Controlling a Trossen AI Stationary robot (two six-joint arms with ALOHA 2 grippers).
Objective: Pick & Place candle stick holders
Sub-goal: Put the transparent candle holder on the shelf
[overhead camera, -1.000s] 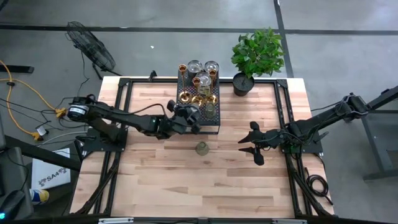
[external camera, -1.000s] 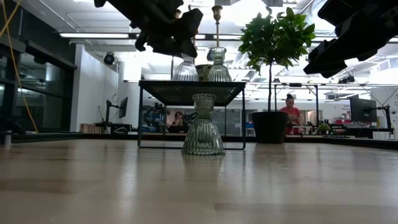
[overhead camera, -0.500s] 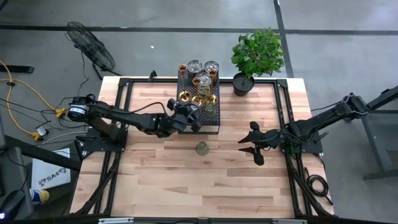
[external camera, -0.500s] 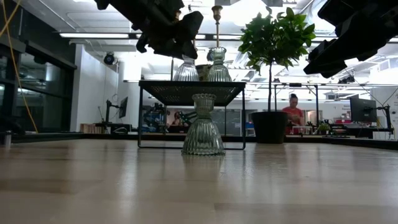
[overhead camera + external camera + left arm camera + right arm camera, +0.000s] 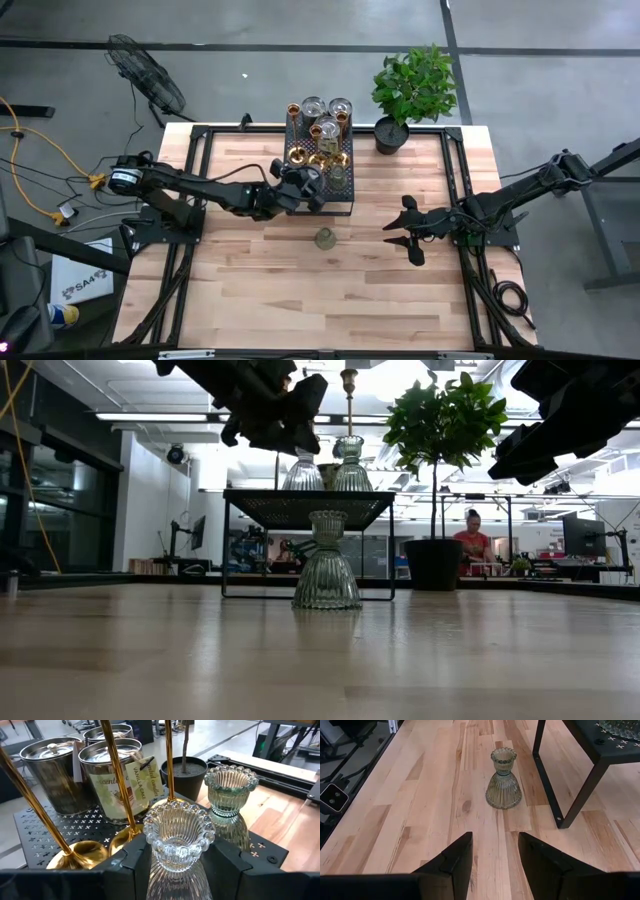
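A black perforated stand (image 5: pixel 346 198) at the table's far middle carries three brass holders (image 5: pixel 117 785), silvery tins (image 5: pixel 50 770) and a clear glass holder (image 5: pixel 231 785). My left gripper (image 5: pixel 308 188) is over the stand's near left corner, shut on another clear ribbed glass holder (image 5: pixel 177 837). A third glass holder (image 5: pixel 325 238) stands on its wide base on the table in front of the stand; it also shows in the right wrist view (image 5: pixel 503 779). My right gripper (image 5: pixel 402 240) is open and empty to that holder's right, above the table. My left gripper pinches the clear glass holder between its two fingers (image 5: pixel 132 870), one on each side of the ribbed body below the beaded cup (image 5: pixel 159 867). The fingers come from the table's left. The holder stands upright; in the low view (image 5: pixel 302 472) its base is at the stand's top, lifted or not I cannot tell.
A potted green plant (image 5: pixel 410 90) stands at the far right, beside the stand. The stand is raised on thin black legs (image 5: pixel 580 795). Bare wooden table (image 5: pixel 300 290) lies toward the near edge. A person (image 5: pixel 467 535) is in the room beyond.
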